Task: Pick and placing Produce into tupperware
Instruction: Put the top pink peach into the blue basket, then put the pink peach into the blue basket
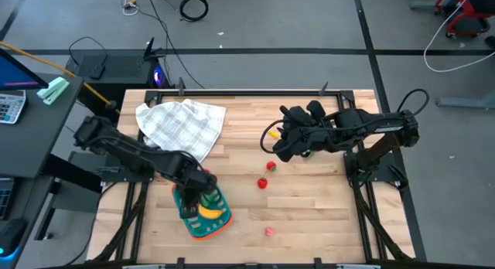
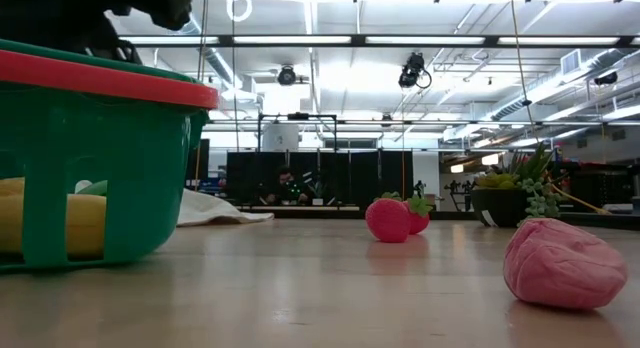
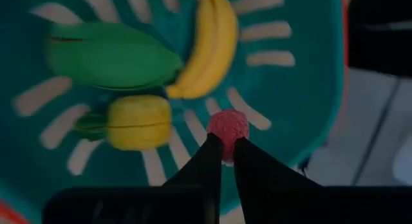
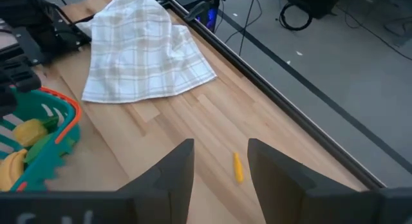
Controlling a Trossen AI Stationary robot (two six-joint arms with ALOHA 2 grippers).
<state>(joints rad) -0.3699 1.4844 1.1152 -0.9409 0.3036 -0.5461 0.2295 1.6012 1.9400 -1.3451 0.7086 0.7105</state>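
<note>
Your left gripper point(image 3: 222, 156) hangs over the tupperware point(image 1: 203, 211), jaws pinching a small red piece point(image 3: 227, 126) above the banana point(image 3: 207, 47), lemon point(image 3: 136, 123) and green vegetable point(image 3: 109, 55). Your right gripper point(image 4: 219, 161) waits mid-bench, jaws parted and empty.

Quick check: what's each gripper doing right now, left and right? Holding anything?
Left gripper: over the tupperware, jaws closed on a small red piece.
Right gripper: jaws open, holding nothing, above the bare table.

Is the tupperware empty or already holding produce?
Holding produce: the tupperware contains a banana, lemon and green vegetable.
</note>
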